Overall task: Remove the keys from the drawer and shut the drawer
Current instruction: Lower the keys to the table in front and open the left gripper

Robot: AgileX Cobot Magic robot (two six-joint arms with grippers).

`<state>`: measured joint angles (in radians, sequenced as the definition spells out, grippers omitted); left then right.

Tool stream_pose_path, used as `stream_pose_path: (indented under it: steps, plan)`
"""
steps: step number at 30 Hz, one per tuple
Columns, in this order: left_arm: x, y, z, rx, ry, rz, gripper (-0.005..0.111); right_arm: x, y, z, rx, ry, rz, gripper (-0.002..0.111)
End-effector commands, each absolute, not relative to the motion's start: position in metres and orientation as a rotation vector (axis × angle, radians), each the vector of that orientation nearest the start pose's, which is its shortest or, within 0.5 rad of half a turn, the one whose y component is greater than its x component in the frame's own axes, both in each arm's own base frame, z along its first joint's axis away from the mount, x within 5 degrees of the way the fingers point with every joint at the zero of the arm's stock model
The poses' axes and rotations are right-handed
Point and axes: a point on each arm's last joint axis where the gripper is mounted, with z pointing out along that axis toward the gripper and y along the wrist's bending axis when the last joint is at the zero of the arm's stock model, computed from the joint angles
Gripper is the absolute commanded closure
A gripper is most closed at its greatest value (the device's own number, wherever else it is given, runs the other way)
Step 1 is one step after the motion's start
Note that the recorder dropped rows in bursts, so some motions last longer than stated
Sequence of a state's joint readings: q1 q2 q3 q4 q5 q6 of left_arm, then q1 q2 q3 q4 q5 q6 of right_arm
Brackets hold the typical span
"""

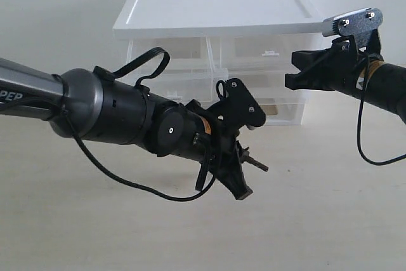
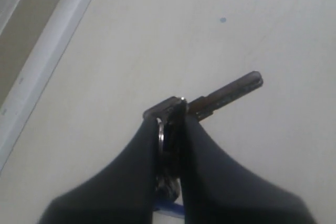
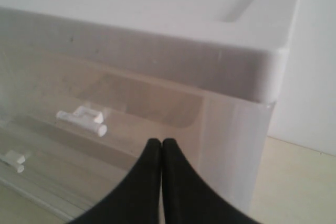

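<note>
My left gripper (image 1: 243,168) hangs in front of the unit, above the table, shut on the keys (image 1: 257,164). In the left wrist view the ring is pinched between the fingers (image 2: 210,150). One key (image 2: 231,92) sticks out past the tips and the blue fob (image 2: 170,209) shows behind them. The drawer (image 1: 190,84), the left one of the top pair, stands pulled out behind my left arm. My right gripper (image 1: 290,71) is shut on nothing, close in front of the right-hand twin drawer (image 3: 136,103). Its tips (image 3: 161,146) are beside that drawer's white tab handle (image 3: 84,117).
The white-topped drawer unit (image 1: 216,4) stands at the back against the wall. A lower drawer's handle (image 3: 13,160) shows at the edge of the right wrist view. A white strip (image 2: 52,51) crosses one corner of the left wrist view. Cables hang from both arms.
</note>
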<state>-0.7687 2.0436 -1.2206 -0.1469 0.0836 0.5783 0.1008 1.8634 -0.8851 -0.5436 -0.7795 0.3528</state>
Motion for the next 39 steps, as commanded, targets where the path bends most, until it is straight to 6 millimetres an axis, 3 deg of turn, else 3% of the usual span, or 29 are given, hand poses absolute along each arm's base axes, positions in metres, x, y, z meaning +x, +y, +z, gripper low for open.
stream_pose_path:
  steps: [1, 3, 4, 6, 7, 9, 11, 12, 15, 22, 26, 30, 33, 39]
  plan:
    - [0.325, -0.296, 0.150, 1.265, 1.878, -0.151, 0.095, 0.378, 0.062, 0.188, -0.297, 1.716, 0.343, 0.108]
    - [0.325, -0.296, 0.150, 1.268, 1.875, -0.149, 0.070, 0.378, 0.062, 0.188, -0.297, 1.716, 0.343, 0.108]
    - [0.324, -0.295, 0.150, 1.276, 1.884, -0.150, 0.048, 0.378, 0.062, 0.188, -0.299, 1.716, 0.342, 0.108]
    - [0.320, -0.293, 0.158, 1.301, 1.910, -0.156, 0.026, 0.378, 0.062, 0.188, -0.299, 1.716, 0.342, 0.108]
    - [0.318, -0.292, 0.161, 1.311, 1.920, -0.158, 0.026, 0.378, 0.062, 0.188, -0.299, 1.716, 0.342, 0.108]
    - [0.312, -0.290, 0.170, 1.322, 1.955, -0.173, 0.028, 0.378, 0.062, 0.188, -0.299, 1.716, 0.342, 0.108]
    - [0.303, -0.288, 0.184, 1.319, 2.015, -0.209, 0.040, 0.378, 0.062, 0.188, -0.299, 1.716, 0.342, 0.108]
    - [0.294, -0.288, 0.190, 1.319, 2.054, -0.234, 0.051, 0.378, 0.062, 0.188, -0.299, 1.716, 0.342, 0.108]
    - [0.265, -0.296, 0.198, 1.389, 2.032, -0.267, 0.063, 0.378, 0.062, 0.188, -0.299, 1.718, 0.341, 0.108]
    - [0.219, -0.295, 0.218, 1.397, 1.990, -0.363, 0.064, 0.378, 0.062, 0.188, -0.299, 1.721, 0.340, 0.108]
    - [0.216, -0.283, 0.239, 1.260, 1.924, -0.396, 0.067, 0.378, 0.062, 0.188, -0.300, 1.722, 0.338, 0.108]
    - [0.214, -0.261, 0.250, 1.114, 1.838, -0.404, 0.088, 0.378, 0.062, 0.188, -0.300, 1.722, 0.338, 0.108]
    - [0.212, -0.242, 0.244, 1.051, 1.823, -0.384, 0.102, 0.378, 0.062, 0.188, -0.300, 1.722, 0.338, 0.108]
    - [0.214, -0.204, 0.218, 0.888, 1.866, -0.333, 0.102, 0.378, 0.062, 0.188, -0.300, 1.722, 0.338, 0.108]
